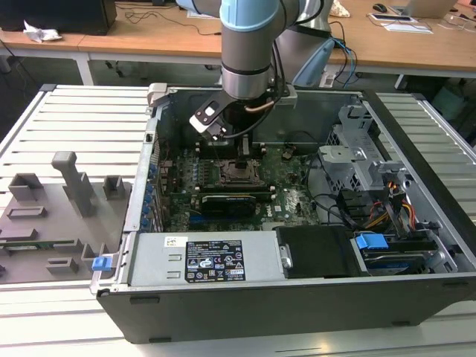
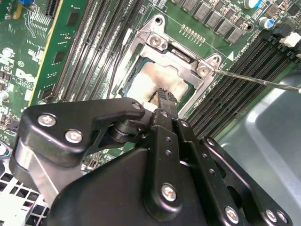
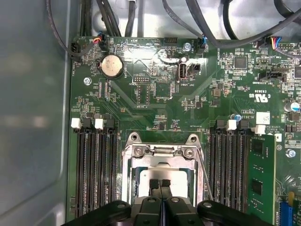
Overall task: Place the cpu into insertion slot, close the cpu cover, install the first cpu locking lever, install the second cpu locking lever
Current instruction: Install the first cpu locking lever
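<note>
The claw (image 3: 160, 184), pressed together, hangs over the cpu (image 3: 141, 181) lying in the slot (image 1: 239, 172), twelve o'clock of the card (image 1: 234, 201) in the exterior view, probably light, stiff, fragile, best gripped by its edges.

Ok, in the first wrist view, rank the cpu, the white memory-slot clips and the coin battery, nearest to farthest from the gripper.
1. cpu, right at the tips of the gripper.
2. white memory-slot clips, on both sides of the cpu.
3. coin battery, well beyond the clips.
</note>
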Tool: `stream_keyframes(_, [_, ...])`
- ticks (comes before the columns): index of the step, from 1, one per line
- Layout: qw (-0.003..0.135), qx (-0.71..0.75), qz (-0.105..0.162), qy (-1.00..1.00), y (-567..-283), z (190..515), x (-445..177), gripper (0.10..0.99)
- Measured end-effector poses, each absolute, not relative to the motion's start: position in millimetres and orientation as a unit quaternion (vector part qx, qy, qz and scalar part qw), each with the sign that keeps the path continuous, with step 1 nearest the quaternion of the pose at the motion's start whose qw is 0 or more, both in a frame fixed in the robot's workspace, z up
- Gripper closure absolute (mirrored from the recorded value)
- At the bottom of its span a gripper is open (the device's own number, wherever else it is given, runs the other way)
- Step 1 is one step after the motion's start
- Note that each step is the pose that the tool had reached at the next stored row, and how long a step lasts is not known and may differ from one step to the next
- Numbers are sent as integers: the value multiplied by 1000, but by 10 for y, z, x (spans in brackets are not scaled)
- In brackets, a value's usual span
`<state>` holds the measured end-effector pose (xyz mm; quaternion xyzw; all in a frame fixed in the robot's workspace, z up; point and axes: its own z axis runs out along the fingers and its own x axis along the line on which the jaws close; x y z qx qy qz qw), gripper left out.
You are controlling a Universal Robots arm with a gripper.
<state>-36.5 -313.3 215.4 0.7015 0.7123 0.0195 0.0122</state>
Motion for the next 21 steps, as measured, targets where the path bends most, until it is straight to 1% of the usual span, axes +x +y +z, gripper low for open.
stream_keyframes(3, [12,701,19,712,-3133,2182,-365,980])
stream_keyframes(6, [12,702,19,712,-3133,2299,-365,980])
stream_keyframes(14, [13,702,19,712,-3132,2481,-365,980])
stream_keyframes(21, [12,702,19,712,-3132,2745,-365,980])
